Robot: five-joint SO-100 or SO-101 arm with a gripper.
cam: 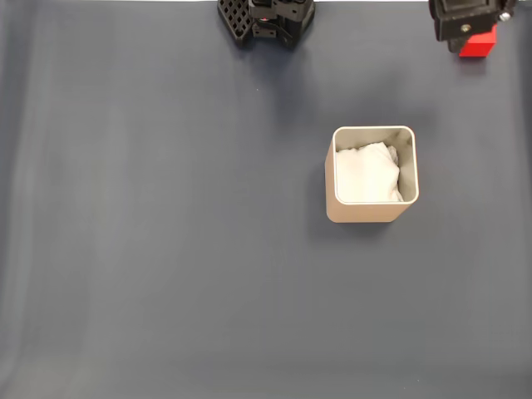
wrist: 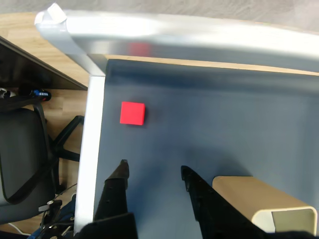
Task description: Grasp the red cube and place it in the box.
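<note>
Wrist view first: nearest the lens we are seeing the gripper (wrist: pixel 153 169) with its two dark fingers standing apart, nothing between them, hanging over the dark blue mat (wrist: pixel 224 129). Just to the right of the right finger we are catching a corner of the box (wrist: pixel 259 196), its beige wall and pale rim cut off by the bottom edge. Farther on, ahead and a little right of the left finger, the red cube (wrist: pixel 132 113) is lying flat on the mat, near the silver frame (wrist: pixel 94 129) that is edging the table. Beyond the frame we are making out a wooden floor and part of a black office chair (wrist: pixel 22 149).

Looking down in the fixed view, we are finding the box (cam: pixel 371 216) standing upright right of centre on the mat (cam: pixel 166 249), with white padding (cam: pixel 366 174) bunched inside it. Farther up, at the top right corner, the red cube (cam: pixel 478 45) is sitting partly under a black part of the arm (cam: pixel 465 17), well apart from the box. The arm's black base (cam: pixel 266 21) is showing at the top edge.
</note>
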